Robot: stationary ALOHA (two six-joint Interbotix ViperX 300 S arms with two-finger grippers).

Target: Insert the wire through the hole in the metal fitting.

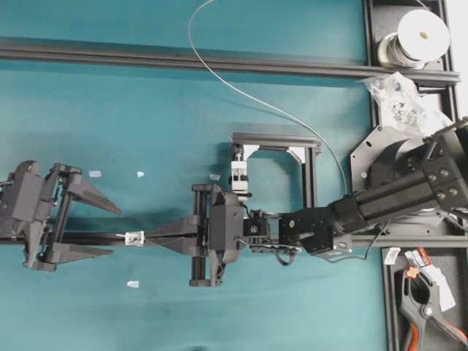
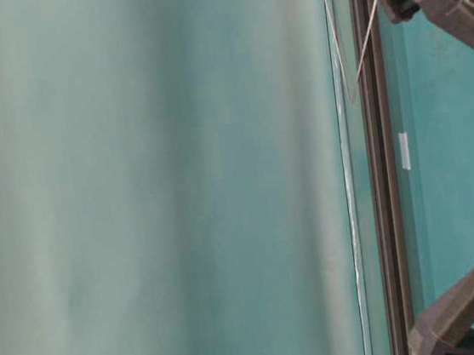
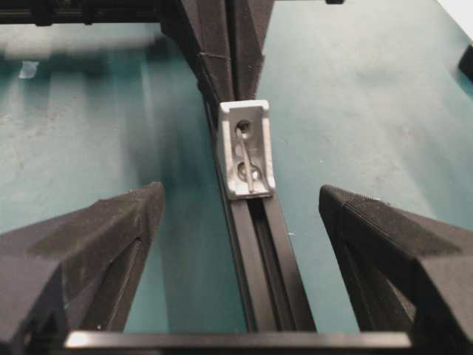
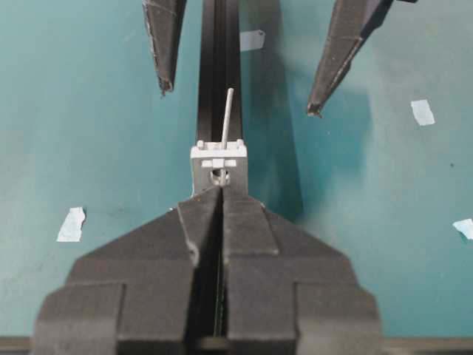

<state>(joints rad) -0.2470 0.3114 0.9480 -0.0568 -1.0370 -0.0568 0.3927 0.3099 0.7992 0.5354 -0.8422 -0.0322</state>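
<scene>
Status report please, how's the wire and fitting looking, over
Left gripper open, straddling the rail. Right gripper shut on wire, tip through metal fitting. Nothing in the way.

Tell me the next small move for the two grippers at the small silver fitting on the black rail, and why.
Probably close the open left gripper on the thin silver wire end. That end already pokes through the small silver metal fitting on the black rail, while the shut right gripper holds the wire behind it.
</scene>
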